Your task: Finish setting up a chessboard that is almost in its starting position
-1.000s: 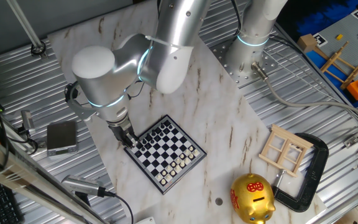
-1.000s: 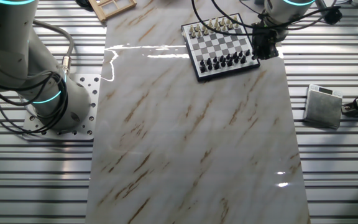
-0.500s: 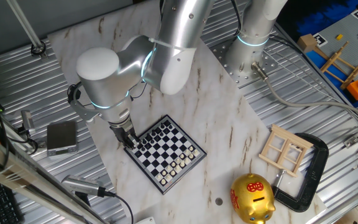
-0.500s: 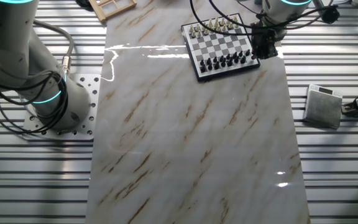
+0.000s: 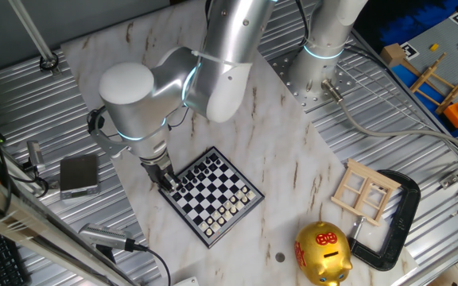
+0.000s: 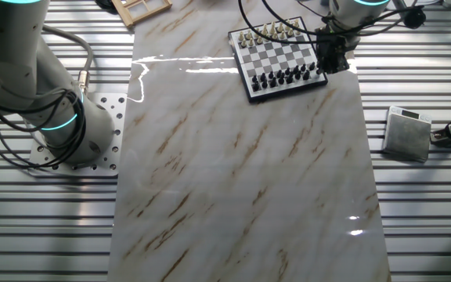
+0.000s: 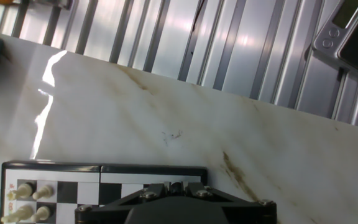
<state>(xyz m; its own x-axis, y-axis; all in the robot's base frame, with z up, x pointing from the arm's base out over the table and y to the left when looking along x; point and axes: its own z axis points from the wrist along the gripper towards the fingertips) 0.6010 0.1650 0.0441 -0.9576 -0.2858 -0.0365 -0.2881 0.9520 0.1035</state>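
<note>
So the chessboard [image 5: 212, 197] sits on the marble slab [image 5: 237, 119], close to the slab's long edge on the side where the grey box lies, and nearer the piggy-bank end than the arm's base. In the other fixed view it's up near the slab's far right corner [image 6: 279, 56]. Black pieces line the row on the gripper's side, white ones the opposite row, and it all looks nearly complete from here. The pieces are too tiny for me to say which one is out of place.

The gripper [image 5: 165, 179] is down at the board's black-side corner, right by the rim, fingertips at about piece height. Can't tell if the jaws are open or pinching a piece: both fixed views are too small, and the hand view only shows the dark underside of the hand [image 7: 179, 210] over the board's edge, plus 4 white pieces at the lower left.

My guess is it's at the pick or place stage on a corner-area black piece. The next move needs a really fine, straight vertical motion, because neighbouring pieces are packed tight and easy to knock over.

Further out: gold piggy bank [image 5: 323, 254], wooden window frame [image 5: 361, 191] and black clamp [image 5: 396, 218] toward the end away from the base, the grey box [image 5: 79, 175] off the slab.
</note>
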